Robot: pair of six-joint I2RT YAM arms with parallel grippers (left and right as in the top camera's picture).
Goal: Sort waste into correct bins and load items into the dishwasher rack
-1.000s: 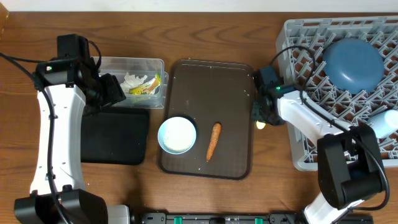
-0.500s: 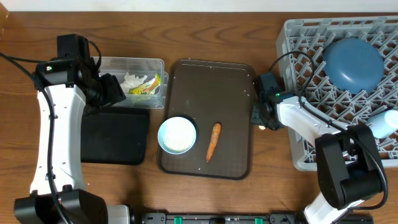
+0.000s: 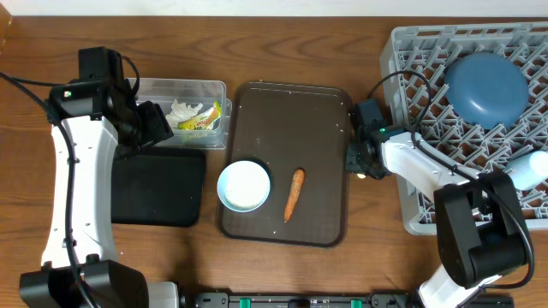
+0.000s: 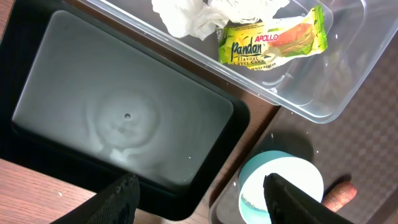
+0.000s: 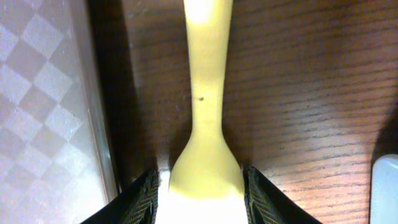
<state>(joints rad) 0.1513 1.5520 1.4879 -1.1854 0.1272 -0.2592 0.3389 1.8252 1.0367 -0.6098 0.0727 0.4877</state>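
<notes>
The clear tub (image 3: 154,90) holds crumpled paper (image 3: 181,109) and a yellow-green wrapper (image 3: 204,120). The black tray (image 3: 158,188) lies just beside it. On the brown tray (image 3: 291,128) are a white bowl (image 3: 244,186) and a carrot (image 3: 294,193). The rack (image 3: 411,68) carries a blue plate (image 3: 488,90) and a light blue cup (image 3: 531,167). The left tool (image 4: 205,199) hangs open above the black tray. The right tool (image 5: 200,199) is open around the yellow spoon (image 5: 208,93), which lies on the bench (image 5: 298,93).

You can read print on one thing only: the yellow-green wrapper (image 4: 273,38) lying in the clear tub (image 4: 323,107). It carries "APOLLO" near its upper edge and "Pandan" in large letters. The smaller line beneath begins "Flavour"; the rest is too fine to read.
</notes>
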